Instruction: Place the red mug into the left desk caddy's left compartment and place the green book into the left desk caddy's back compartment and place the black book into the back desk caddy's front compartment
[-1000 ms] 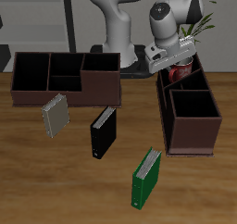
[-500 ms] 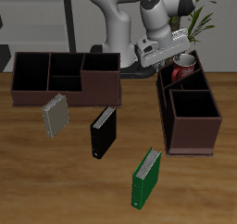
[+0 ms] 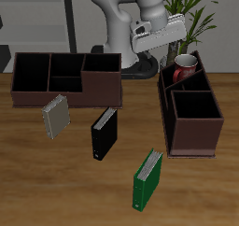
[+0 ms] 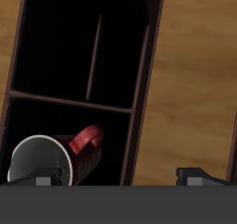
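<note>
Red ceramic mug (image 3: pixel 185 66) is lying tilted inside one (image 3: pixel 191 108) of two dark-brown desk caddies; three books are standing outside; jaws are open.

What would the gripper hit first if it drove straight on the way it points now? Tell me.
Most likely the right desk caddy: the gripper, jaws open, looks down at its walls and dark compartments. The red mug lies off to one side of that line. Depth is unclear.

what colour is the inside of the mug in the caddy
Pale grey inside, red outside: the mug shows its open mouth best in the wrist view.
</note>
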Robot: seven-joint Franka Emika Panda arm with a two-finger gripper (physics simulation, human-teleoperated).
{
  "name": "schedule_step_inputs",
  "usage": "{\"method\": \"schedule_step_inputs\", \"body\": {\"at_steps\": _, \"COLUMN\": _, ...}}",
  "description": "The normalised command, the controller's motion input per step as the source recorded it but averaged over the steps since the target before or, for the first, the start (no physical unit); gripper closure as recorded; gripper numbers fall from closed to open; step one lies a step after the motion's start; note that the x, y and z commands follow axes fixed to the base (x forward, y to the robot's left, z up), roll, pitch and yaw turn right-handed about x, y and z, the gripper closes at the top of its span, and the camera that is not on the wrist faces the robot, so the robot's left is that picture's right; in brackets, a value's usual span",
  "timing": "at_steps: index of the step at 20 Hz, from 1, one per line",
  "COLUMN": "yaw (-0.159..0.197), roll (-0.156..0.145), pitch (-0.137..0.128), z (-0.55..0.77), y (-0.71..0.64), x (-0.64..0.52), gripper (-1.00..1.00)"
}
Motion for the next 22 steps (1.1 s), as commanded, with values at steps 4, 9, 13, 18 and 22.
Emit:
{"method": "schedule_step_inputs", "body": {"at_steps": 4, "yaw": -0.079, "roll": -0.096, "pitch": -0.025, "z": 0.53, "y": -0.30, "x": 0.46, "gripper": -1.00}}
{"method": "schedule_step_inputs", "body": {"at_steps": 9, "yaw": -0.049, "roll": -0.107, "pitch": -0.051, "z": 0.53, "y": -0.41, "x": 0.53, "gripper": -1.00}}
{"method": "schedule_step_inputs", "body": {"at_steps": 13, "yaw": -0.022, "roll": -0.057, "pitch": -0.006, "z": 0.31, "y": -0.27, "x": 0.50, "gripper": -1.00}}
{"method": "schedule_step_inputs", "body": {"at_steps": 18, "yaw": -0.051, "roll": -0.073, "pitch": 0.036, "z": 0.24, "y": -0.44, "x": 0.68, "gripper": -1.00}}
{"method": "schedule_step_inputs", "body": {"at_steps": 22, "yaw": 0.012, "roll": -0.051, "pitch": 0.020, "z": 0.10, "y": -0.39, "x": 0.62, "gripper": -1.00}}
